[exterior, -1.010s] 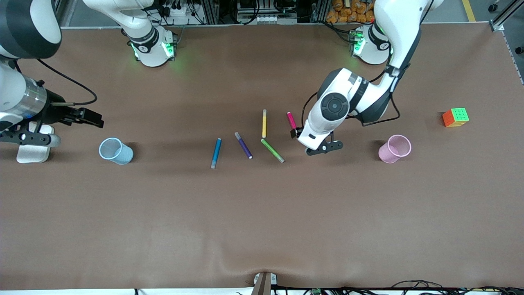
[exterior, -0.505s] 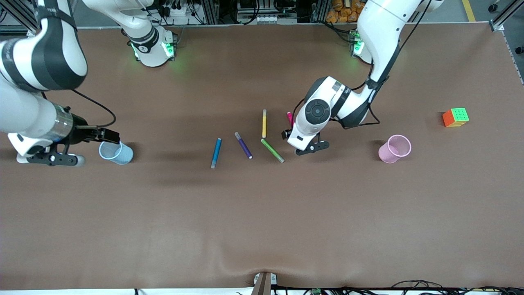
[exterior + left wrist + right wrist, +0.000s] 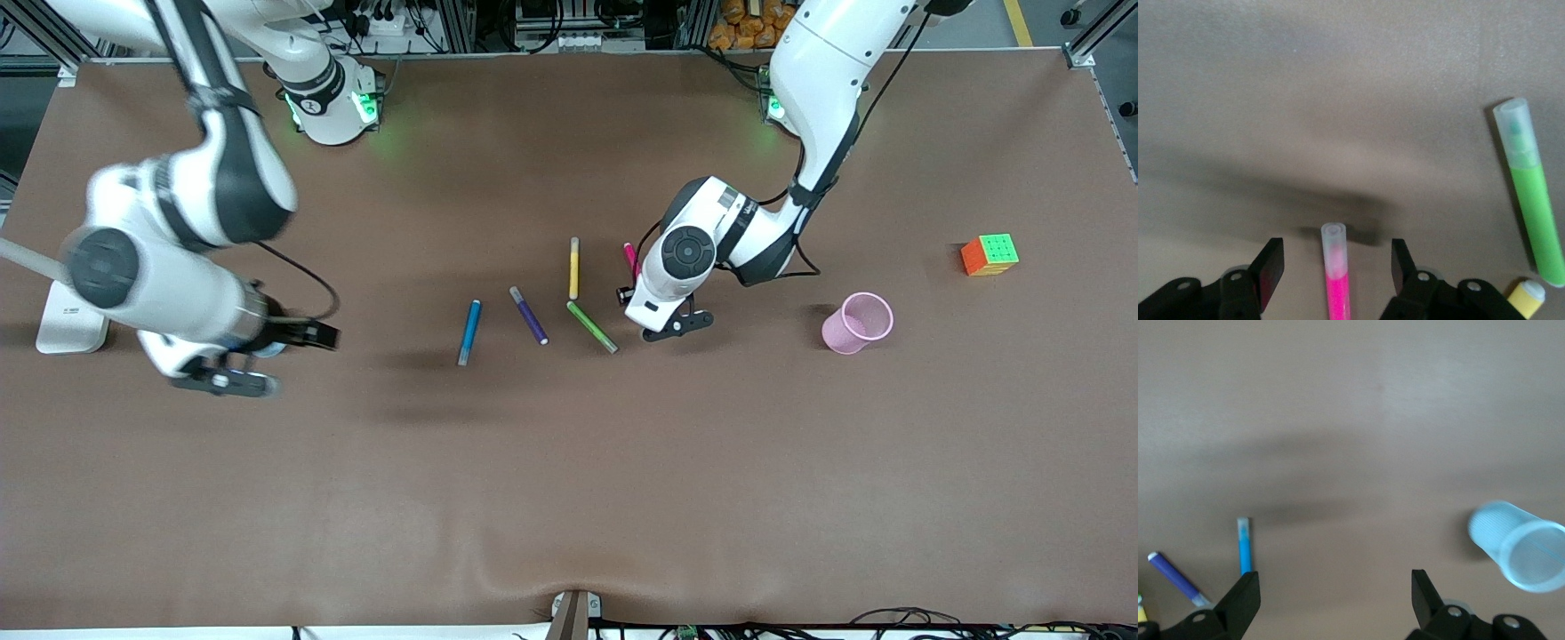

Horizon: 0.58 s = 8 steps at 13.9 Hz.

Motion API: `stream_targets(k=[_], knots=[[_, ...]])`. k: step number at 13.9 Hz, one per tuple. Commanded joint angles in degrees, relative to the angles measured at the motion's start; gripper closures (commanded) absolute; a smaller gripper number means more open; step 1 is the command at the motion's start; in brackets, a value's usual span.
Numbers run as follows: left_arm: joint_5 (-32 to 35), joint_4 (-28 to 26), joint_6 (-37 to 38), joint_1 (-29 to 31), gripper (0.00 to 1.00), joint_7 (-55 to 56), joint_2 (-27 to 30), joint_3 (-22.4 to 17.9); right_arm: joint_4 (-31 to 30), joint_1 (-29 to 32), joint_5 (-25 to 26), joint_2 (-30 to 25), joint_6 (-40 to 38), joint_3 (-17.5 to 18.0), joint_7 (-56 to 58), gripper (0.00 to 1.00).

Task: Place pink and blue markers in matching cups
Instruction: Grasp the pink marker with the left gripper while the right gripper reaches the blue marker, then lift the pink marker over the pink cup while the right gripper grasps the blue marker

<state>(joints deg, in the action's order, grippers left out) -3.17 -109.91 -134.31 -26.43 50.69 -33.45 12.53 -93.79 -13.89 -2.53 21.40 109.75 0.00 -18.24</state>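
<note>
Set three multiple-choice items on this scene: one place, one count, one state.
1. The pink cup stands: A toward the left arm's end; B toward the right arm's end; C among the markers.
2. Markers on the table: A three; B five; C seven.
3. The pink marker is: A in a cup; B lifted; C lying between the open left gripper fingers.
A: it stands apart at that end.
B: blue marker, purple marker, yellow marker, green marker and pink show.
C: the left wrist view shows gaps on both sides.
</note>
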Motion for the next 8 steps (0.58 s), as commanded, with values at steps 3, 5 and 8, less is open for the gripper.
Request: stream_targets(k=[3, 5, 8], knots=[[1.1, -0.1, -1.7, -0.6, 0.60, 1.3, -1.2, -0.1, 0.9, -4.4, -0.3, 8.6, 9.1, -0.5, -0.8, 0.00], [1.1, 0.0, -1.3, -0.8, 0.84, 2.1, -0.9, 0.0, 0.9, -6.1, -0.3, 11.0, 12.0, -0.5, -1.4, 0.00], [1.1, 0.0, 0.1, -0.7, 1.00, 2.5, -0.4, 0.0, 0.8, -9.3, -0.2, 14.0, 14.6, -0.5, -6.5, 0.00]])
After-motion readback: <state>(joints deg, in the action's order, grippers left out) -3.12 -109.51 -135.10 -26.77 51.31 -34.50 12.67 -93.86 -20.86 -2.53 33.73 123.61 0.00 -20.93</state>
